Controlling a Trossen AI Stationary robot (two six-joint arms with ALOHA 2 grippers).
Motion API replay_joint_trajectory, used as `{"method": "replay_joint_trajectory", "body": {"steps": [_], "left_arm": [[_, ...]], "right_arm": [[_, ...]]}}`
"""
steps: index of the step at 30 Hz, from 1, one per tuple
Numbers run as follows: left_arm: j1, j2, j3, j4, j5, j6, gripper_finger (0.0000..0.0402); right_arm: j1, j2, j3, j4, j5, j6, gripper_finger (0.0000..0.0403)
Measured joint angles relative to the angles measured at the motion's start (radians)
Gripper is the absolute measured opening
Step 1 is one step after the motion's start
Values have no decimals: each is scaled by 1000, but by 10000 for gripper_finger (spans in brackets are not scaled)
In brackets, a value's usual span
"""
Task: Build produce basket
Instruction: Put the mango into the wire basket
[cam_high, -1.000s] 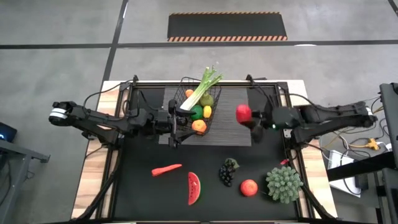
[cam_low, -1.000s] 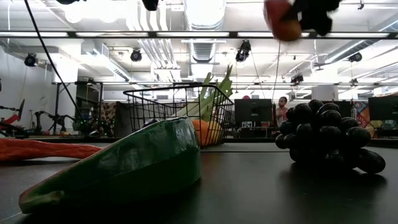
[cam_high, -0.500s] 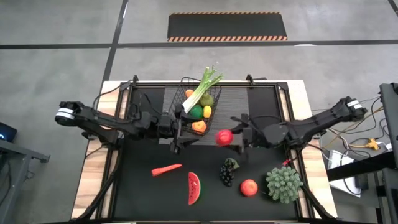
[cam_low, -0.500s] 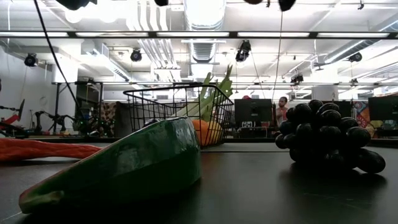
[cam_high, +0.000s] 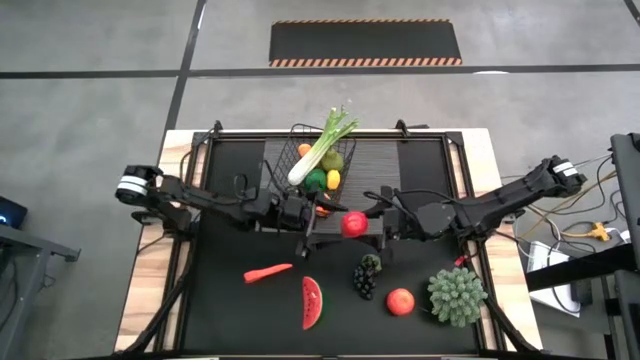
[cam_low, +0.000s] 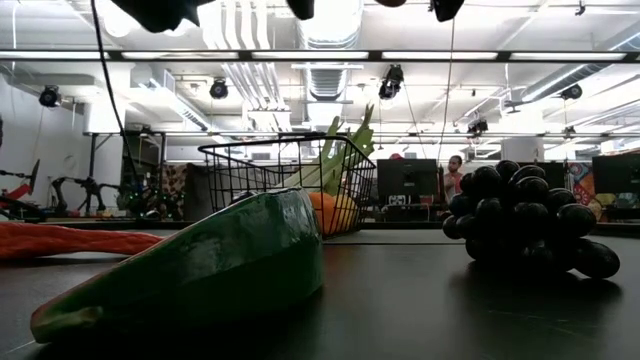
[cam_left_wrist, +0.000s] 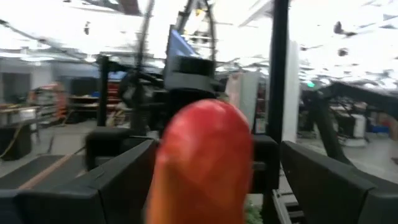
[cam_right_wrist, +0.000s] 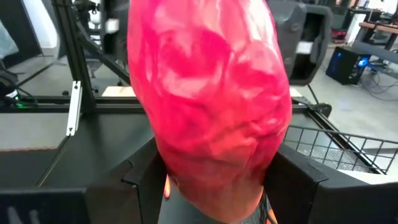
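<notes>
Black matting covers the bench (cam_high: 215, 310), and above its middle a red apple (cam_high: 354, 223) hangs in the air, clenched in the right tool (cam_high: 366, 226) just in front of the basket (cam_high: 336, 196). In the right wrist view the fruit fills the space between that tool's dark fingers (cam_right_wrist: 308, 180). The left tool (cam_high: 312, 224) faces it from the other side, jaws spread and empty, with the apple just ahead of its fingers (cam_left_wrist: 106, 180).

This looks like a handover between the arms, or the apple's carry toward the basket; which one I cannot tell. The basket already holds a leek (cam_high: 322, 148), a lime (cam_high: 316, 180), a lemon (cam_high: 333, 179) and an orange (cam_high: 304, 150). Next, the apple must clear the wire rim before being released.

Farther out lie the carrot (cam_high: 267, 272), watermelon slice (cam_high: 312, 302), grapes (cam_high: 367, 276) and a second apple (cam_high: 400, 301).
</notes>
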Motion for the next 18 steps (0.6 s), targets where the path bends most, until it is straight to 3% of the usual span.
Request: {"method": "replay_joint_trajectory", "body": {"steps": [9, 18], "left_arm": [[-7, 55, 66, -7, 15, 62, 325], [-8, 55, 66, -10, -37, 58, 325]], "right_arm": [[-1, 3, 0, -2, 0, 9, 207], [-21, 6, 0, -11, 3, 46, 207]]}}
